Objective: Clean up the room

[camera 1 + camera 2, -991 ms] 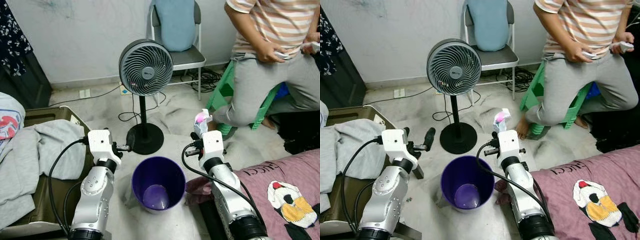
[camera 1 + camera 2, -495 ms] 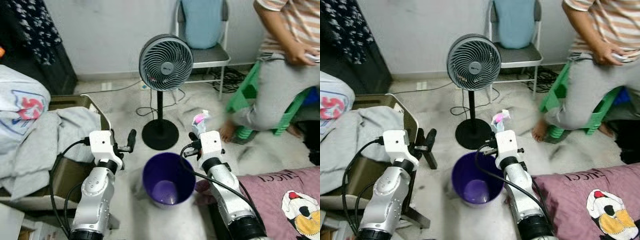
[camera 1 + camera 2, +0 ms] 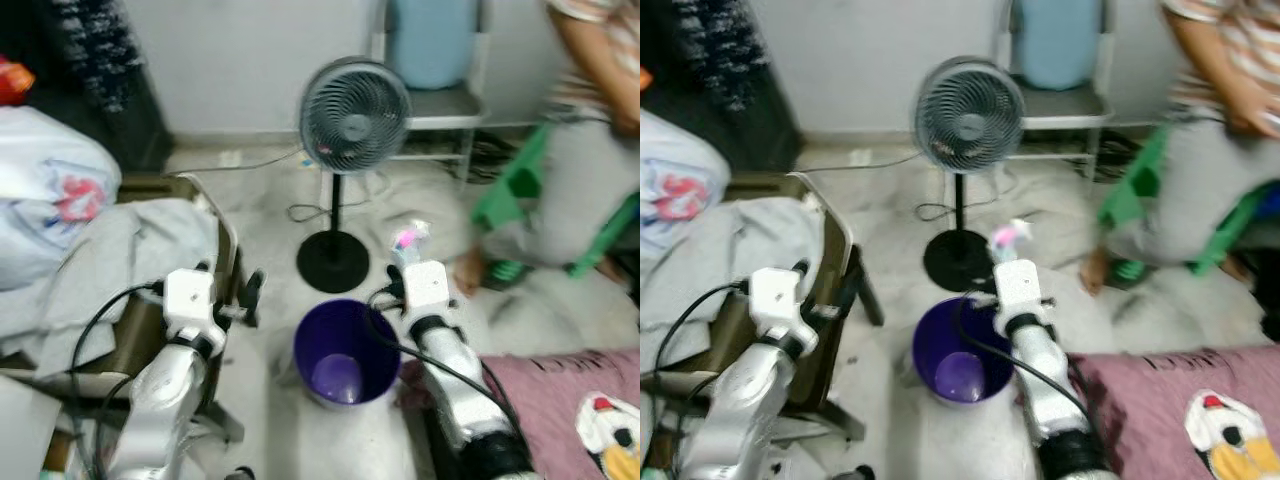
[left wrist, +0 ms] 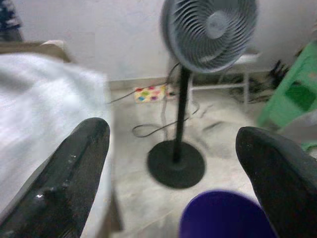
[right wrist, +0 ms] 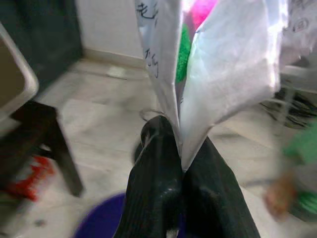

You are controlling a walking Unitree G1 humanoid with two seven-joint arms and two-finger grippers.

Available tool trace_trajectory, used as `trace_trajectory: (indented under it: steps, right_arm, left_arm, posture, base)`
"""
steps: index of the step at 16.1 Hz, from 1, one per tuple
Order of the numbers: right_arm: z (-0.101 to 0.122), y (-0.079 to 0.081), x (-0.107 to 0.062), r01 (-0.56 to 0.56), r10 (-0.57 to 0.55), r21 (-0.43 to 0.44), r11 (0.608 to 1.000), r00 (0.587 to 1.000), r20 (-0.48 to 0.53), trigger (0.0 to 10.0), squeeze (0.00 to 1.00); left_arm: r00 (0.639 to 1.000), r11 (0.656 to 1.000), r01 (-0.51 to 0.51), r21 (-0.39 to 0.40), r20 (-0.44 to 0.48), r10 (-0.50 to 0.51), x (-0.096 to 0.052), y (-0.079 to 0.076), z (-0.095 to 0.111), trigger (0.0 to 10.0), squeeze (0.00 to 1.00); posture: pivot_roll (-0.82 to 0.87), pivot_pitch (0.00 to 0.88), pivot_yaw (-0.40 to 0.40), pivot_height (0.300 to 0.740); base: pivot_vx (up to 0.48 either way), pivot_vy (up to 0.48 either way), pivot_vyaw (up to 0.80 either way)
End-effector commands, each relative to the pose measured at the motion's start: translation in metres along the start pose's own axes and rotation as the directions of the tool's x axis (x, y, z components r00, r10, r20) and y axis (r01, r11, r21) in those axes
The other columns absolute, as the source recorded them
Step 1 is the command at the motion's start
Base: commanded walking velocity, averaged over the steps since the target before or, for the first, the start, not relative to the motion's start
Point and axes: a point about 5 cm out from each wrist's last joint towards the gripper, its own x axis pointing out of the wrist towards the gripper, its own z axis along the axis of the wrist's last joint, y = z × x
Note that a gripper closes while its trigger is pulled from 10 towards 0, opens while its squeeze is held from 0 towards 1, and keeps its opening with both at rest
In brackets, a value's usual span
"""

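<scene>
My right gripper (image 5: 182, 145) is shut on a crumpled white wrapper (image 5: 213, 74) with pink and green print. In the eye views that wrapper (image 3: 407, 238) sticks up just beyond the far right rim of the purple bin (image 3: 345, 352), which stands on the floor between my two arms. The bin looks empty inside. My left gripper (image 4: 173, 135) is open with nothing between its fingers, held to the left of the bin beside a chair leg. Its black fingers (image 3: 251, 293) point toward the fan.
A standing fan (image 3: 354, 105) rises right behind the bin, with cables around its base. Grey and white clothes (image 3: 95, 255) are piled on a seat at left. A person (image 3: 590, 150) sits on a green stool at right. A maroon blanket (image 3: 560, 385) lies at front right.
The whole picture has shifted and blurred as the camera moved; more of the clothes pile at left is in view. Both grippers have moved sideways and turned a little, the right still holding the wrapper.
</scene>
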Motion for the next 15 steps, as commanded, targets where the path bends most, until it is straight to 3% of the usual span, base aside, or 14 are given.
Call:
trace_trajectory:
  steps: [1,6,10,12,15]
  right_arm:
    - [-0.007,-0.001,-0.001,0.008,-0.008,-0.012,1.0,0.999,-0.044,10.0,0.0]
    - [-0.015,-0.004,0.002,0.046,-0.051,-0.041,0.998,0.992,-0.115,10.0,0.0]
    - [-0.025,-0.001,-0.002,0.135,-0.132,0.001,0.991,0.971,-0.198,10.0,0.0]
    - [-0.028,0.003,0.001,0.144,-0.121,0.076,0.987,0.96,-0.253,10.0,0.0]
    - [-0.036,0.016,0.007,0.062,-0.05,0.026,0.998,0.945,-0.324,10.0,0.0]
  left_arm:
    - [0.995,0.995,0.097,0.019,0.034,-0.097,-0.002,-0.013,0.009,10.0,0.0]
    - [0.982,0.98,0.183,0.074,0.028,-0.186,-0.012,-0.015,0.008,10.0,0.0]
    - [0.963,0.959,0.268,0.089,0.02,-0.27,-0.018,-0.022,0.015,10.0,0.0]
    - [0.946,0.942,0.317,0.112,0.027,-0.322,-0.02,-0.029,0.019,10.0,0.0]
    - [0.933,0.923,0.346,0.169,0.036,-0.357,-0.027,-0.036,0.025,10.0,0.0]
  posture:
    - [-0.01,0.162,0.015,0.74]
    - [-0.01,0.142,0.017,0.74]
    - [0.0,0.176,0.059,0.74]
    - [0.01,0.187,0.046,0.74]
    - [0.04,0.21,0.028,0.74]
  base:
    - [0.0,0.0,0.0]
    - [0.0,0.0,0.0]
    - [0.0,0.0,0.0]
    - [0.0,0.0,0.0]
    - [0.0,0.0,0.0]
